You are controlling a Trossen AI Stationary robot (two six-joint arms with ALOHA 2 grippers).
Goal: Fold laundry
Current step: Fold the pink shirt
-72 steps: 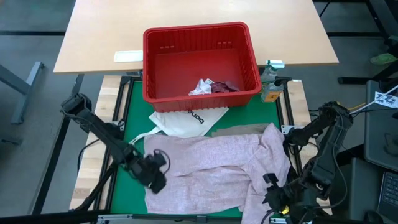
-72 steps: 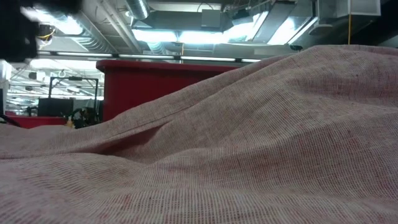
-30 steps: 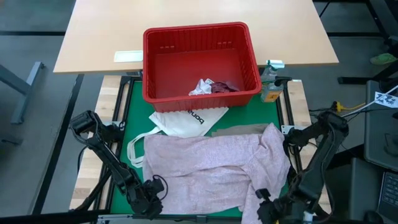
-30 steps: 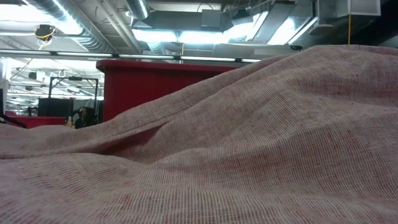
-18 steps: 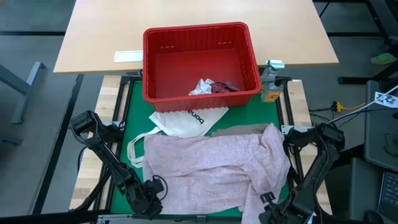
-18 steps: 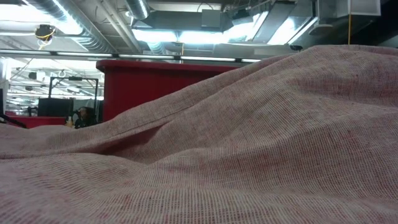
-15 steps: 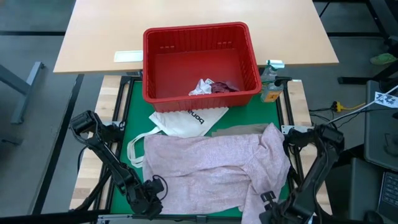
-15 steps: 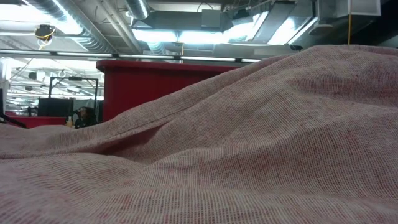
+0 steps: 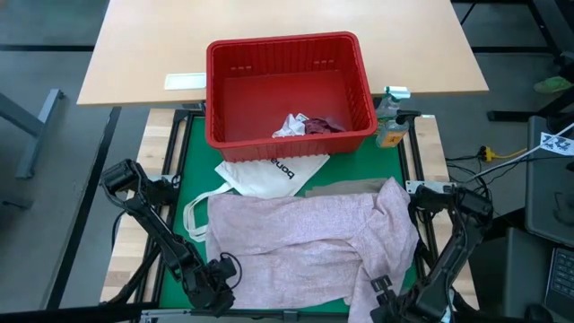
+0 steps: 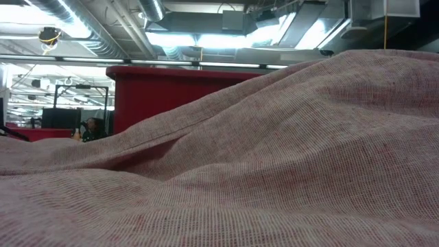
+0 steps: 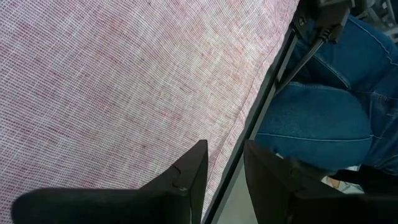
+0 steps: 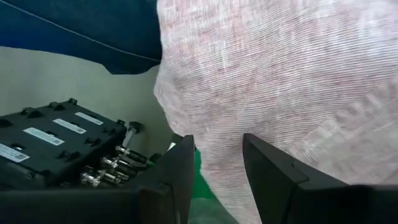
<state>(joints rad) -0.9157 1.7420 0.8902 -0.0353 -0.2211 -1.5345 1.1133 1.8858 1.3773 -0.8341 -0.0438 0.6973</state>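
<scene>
A: The left gripper point(image 11: 222, 163) — where is it, and how do its jaws stand?

B: At the near-left corner of the mottled pink garment point(image 9: 305, 242), right at its hem. The fingers are parted by a narrow gap with nothing pinched between them; the cloth edge lies just beyond the tips. The arm runs in a long low line from its base off the garment's left side to that corner.

A: And the right gripper point(image 12: 217, 163)?

B: At the garment's near-right corner, where the cloth hangs over the mat's edge. Its fingers also stand apart, nothing clamped; pink fabric drapes just past them. That arm folds steeply, elbow off the garment's right side, wrist tucked low.

A: Where does the garment lie?

B: Spread across the green mat point(image 9: 193, 152), bunched along its right side. A beige-khaki piece point(image 9: 345, 187) peeks from under its far edge. Beyond that lies the white tote bag point(image 9: 269, 172), then the red slotted basket point(image 9: 289, 88), holding a small white piece point(image 9: 291, 125) and a maroon one point(image 9: 323, 126).

A: Any change from a moment ago?

B: The left arm has not moved for the past second. The right arm's elbow has drawn slightly nearer and lower. Earlier still, the left gripper sat higher, at the garment's left edge.

A: The low view?

B: Pink cloth fills it, with the basket behind.
</scene>
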